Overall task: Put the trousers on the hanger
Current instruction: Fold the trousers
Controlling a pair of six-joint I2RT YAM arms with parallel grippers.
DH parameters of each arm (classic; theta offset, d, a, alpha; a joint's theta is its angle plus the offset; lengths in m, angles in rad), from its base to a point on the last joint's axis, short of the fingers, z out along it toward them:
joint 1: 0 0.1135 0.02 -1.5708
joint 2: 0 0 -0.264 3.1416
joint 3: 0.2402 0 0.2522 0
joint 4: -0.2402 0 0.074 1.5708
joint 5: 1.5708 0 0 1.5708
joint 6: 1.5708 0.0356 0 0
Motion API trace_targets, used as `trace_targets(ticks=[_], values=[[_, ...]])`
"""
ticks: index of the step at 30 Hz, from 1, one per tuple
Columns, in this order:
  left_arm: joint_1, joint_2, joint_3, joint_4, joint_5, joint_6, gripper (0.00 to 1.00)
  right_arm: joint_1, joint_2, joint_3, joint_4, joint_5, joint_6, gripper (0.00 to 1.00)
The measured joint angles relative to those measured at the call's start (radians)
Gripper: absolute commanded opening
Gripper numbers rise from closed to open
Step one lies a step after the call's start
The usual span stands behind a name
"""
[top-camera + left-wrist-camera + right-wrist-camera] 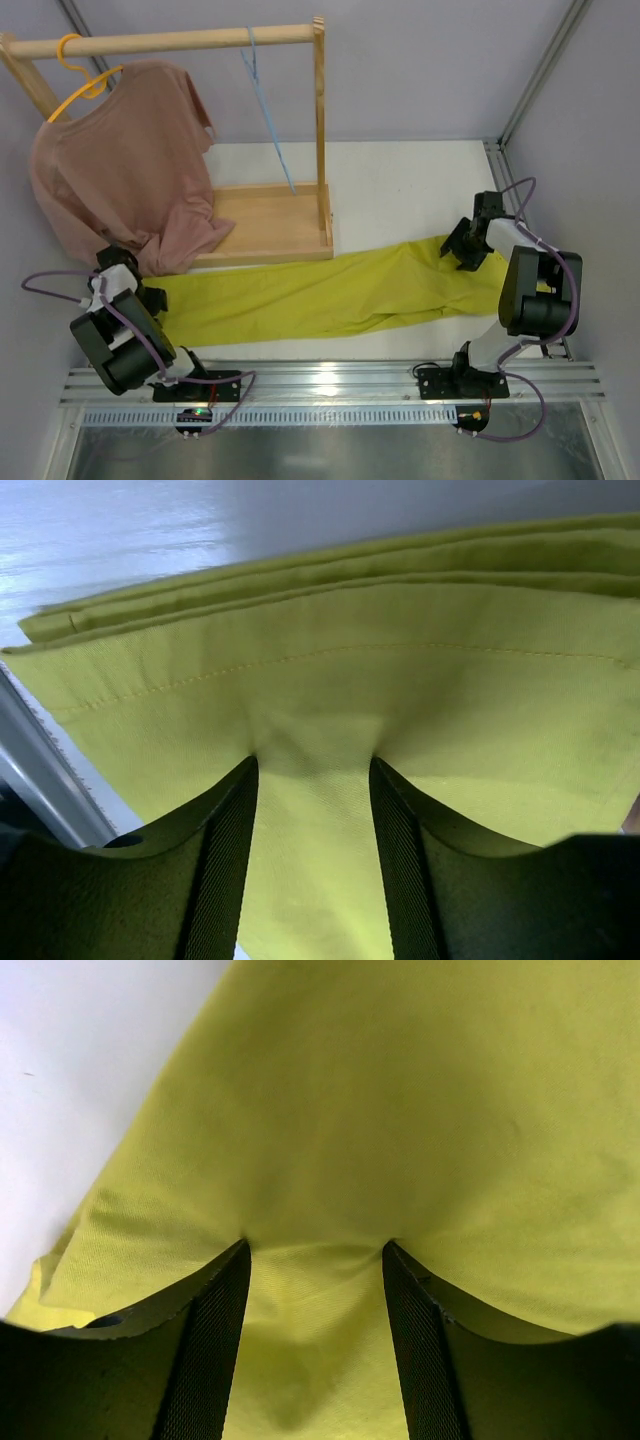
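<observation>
The left gripper (313, 765) has its 2 fingers part open on the cloth at the stitched hem end of the trousers (320, 290), and the right gripper (317, 1248) stands part open on the same yellow-green cloth at the other end in the same way. Between the 2 grippers the trousers lie stretched along the white table (400, 190). Beyond the left gripper, further from the arms, the light-blue hanger (268, 110) hangs by its hook from the wooden rack (180, 42), beside a pink T-shirt (125, 170) on a yellow hanger (80, 75).
</observation>
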Motion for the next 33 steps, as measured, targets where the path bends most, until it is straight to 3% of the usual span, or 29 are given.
trace_targets(ticks=[7, 12, 18, 23, 28, 33], values=[[0.001, -0.098, 0.024, -0.017, -0.012, 0.006, 0.48, 0.066, 0.066, 0.094, 0.04, -0.038, -0.08, 0.59], [-0.1, -0.266, 0.046, 0.022, 0.049, 0.034, 0.48, 0.077, 0.024, 0.119, -0.005, -0.034, -0.059, 0.6], [-0.327, -0.348, 0.047, 0.047, 0.14, 0.058, 0.47, 0.063, -0.228, 0.115, -0.152, 0.0, 0.006, 0.54], [-0.5, -0.415, 0.03, 0.068, 0.218, 0.055, 0.48, 0.073, -0.505, 0.035, -0.22, -0.015, 0.066, 0.4], [-0.585, -0.489, -0.026, 0.102, 0.312, 0.042, 0.48, 0.144, -0.766, -0.181, -0.297, -0.039, 0.177, 0.35], [-0.612, -0.488, -0.079, 0.153, 0.405, 0.022, 0.5, 0.145, -0.923, -0.316, -0.391, -0.018, 0.288, 0.35]])
